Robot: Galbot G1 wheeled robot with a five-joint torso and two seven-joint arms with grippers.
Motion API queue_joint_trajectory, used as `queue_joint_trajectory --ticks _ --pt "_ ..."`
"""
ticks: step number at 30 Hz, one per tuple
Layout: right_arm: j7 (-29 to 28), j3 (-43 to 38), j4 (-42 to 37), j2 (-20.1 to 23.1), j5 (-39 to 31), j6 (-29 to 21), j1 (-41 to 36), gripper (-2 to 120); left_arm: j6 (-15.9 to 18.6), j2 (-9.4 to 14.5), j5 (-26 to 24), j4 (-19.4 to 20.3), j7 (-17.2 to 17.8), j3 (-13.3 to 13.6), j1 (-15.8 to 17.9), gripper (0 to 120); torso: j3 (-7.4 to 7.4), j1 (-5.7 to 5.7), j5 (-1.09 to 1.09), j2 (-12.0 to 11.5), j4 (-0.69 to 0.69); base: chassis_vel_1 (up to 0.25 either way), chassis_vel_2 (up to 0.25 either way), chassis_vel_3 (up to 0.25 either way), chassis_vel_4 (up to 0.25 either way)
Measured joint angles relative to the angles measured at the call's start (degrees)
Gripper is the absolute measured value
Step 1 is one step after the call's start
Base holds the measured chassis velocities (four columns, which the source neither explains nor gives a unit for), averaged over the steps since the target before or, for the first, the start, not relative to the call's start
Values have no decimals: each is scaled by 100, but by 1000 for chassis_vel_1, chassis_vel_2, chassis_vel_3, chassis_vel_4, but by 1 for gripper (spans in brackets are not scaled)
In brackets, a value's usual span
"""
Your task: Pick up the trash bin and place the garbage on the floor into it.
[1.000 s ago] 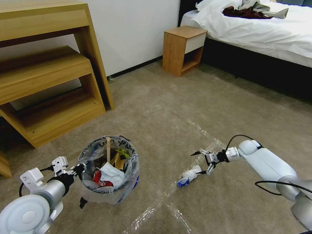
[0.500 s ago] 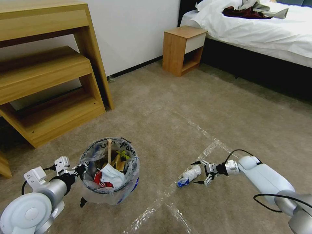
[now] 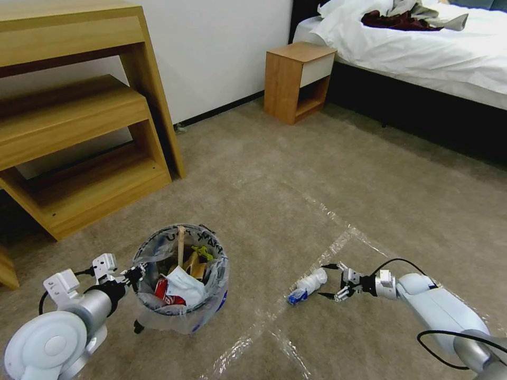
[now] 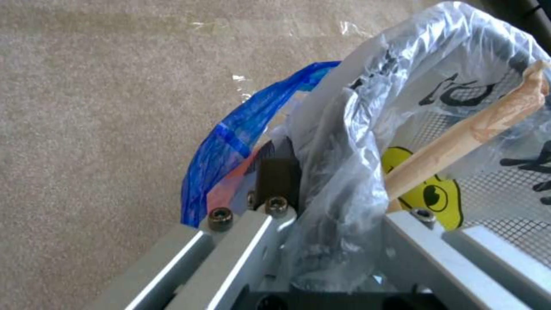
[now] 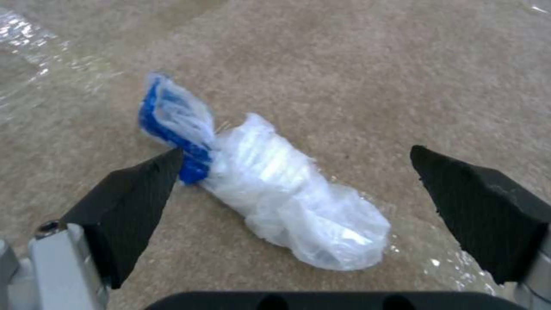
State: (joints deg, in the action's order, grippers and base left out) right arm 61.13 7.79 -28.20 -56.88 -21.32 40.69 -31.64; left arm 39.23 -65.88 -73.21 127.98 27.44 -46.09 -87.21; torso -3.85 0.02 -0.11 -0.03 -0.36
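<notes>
Nearby, right end effector (image 3: 328, 281) spread beside crumpled white-blue bottle (image 3: 307, 285); left end effector (image 3: 135, 274) apparently pinching trash bin (image 3: 182, 311) rim.

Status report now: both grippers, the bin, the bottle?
Left gripper clamps bin rim. Right gripper open beside bottle on floor. Nothing between.

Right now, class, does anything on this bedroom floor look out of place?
Yes: a crushed white-blue bottle lies on its side on the carpet, outside the trash bin, with the open right gripper beside it.
</notes>
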Motion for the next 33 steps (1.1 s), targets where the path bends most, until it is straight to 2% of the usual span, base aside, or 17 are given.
queue_joint_trajectory --ticks 13,33 --pt "-97 6 38 -84 -39 -103 2 100 -8 9 16 -30 -20 -6 22 0 0 0 0 0 1 0 0 0 0" --pt "-141 89 440 -487 4 -157 42 100 -13 64 -12 -197 -48 30 131 0 0 0 1 0 0 0 0 0 0"
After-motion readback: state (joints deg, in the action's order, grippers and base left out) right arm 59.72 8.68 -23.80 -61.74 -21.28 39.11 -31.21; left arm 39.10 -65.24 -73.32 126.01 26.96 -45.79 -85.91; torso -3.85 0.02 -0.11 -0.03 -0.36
